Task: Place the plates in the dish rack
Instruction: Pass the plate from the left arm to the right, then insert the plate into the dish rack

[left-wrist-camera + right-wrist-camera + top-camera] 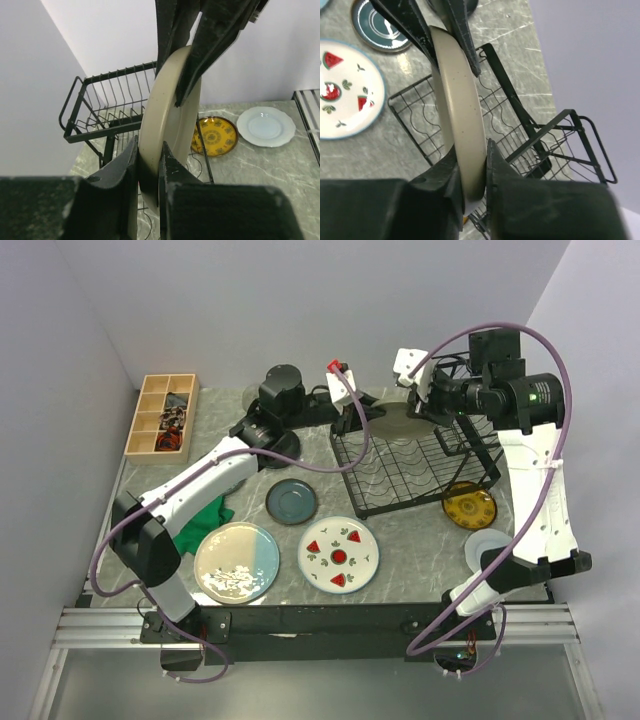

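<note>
Left claw [148,152] clamped on taupe plate [167,112] rim; right claw [470,150] clamped on the opposite rim. Plate upright, held over dish rack [400,475] lower tray.

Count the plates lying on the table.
5: cream-and-blue plate, watermelon plate, slate-blue plate front-left of the rack; yellow plate, white plate at its right. Left arm may hide more.

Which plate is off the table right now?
The taupe plate: left gripper and right gripper hold it on edge above the dish rack, while plates around the rack lie flat.
</note>
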`<state>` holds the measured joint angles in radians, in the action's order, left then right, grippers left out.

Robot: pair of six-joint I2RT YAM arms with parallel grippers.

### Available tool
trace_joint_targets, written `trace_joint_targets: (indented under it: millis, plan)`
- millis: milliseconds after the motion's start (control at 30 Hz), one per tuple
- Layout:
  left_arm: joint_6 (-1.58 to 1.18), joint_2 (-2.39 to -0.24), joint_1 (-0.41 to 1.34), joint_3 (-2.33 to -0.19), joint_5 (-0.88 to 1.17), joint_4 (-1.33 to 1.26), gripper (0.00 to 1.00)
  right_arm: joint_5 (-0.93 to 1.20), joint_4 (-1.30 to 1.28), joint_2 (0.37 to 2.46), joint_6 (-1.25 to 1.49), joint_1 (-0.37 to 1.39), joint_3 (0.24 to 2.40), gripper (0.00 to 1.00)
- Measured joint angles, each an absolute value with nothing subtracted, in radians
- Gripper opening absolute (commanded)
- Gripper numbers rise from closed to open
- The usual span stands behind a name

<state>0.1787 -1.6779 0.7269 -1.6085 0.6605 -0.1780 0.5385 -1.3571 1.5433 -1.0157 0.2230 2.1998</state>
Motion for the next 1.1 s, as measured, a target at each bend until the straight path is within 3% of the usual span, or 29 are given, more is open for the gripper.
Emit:
trace_joint_targets:
  millis: [100, 133, 233, 333, 600, 833, 1100]
  plan:
    - [0.182, -1.672, 0.726, -1.604, 0.672, -0.175, 0.35, 0.542, -1.367, 1.538, -1.029, 0.225, 2.194, 0.0]
    - [0.182, -1.67, 0.726, -1.602, 0.672, -0.176, 0.59, 0.545, -1.362, 1.531, -1.031, 0.225, 2.183, 0.0]
    - [0.157, -1.649, 0.728, -1.583, 0.648, -0.207, 0.89, 0.532, -1.347, 1.492, -1.034, 0.23, 2.124, 0.0]
    - [0.139, -1.593, 0.728, -1.552, 0.611, -0.227, 1.0, 0.498, -1.337, 1.447, -1.031, 0.231, 2.084, 0.0]
    - [0.111, -1.257, 0.728, -1.382, 0.4, -0.168, 1.0, 0.288, -1.189, 1.289, -1.077, 0.219, 2.041, 0.0]
    - [0.139, -0.818, 0.728, -0.956, 0.204, -0.142, 0.99, 0.079, -1.078, 1.412, -1.281, 0.163, 2.139, 0.0]
    - [0.175, -0.897, 0.738, -0.841, 0.107, -0.058, 0.99, -0.052, -1.008, 1.756, -1.53, 0.134, 2.3, 0.0]
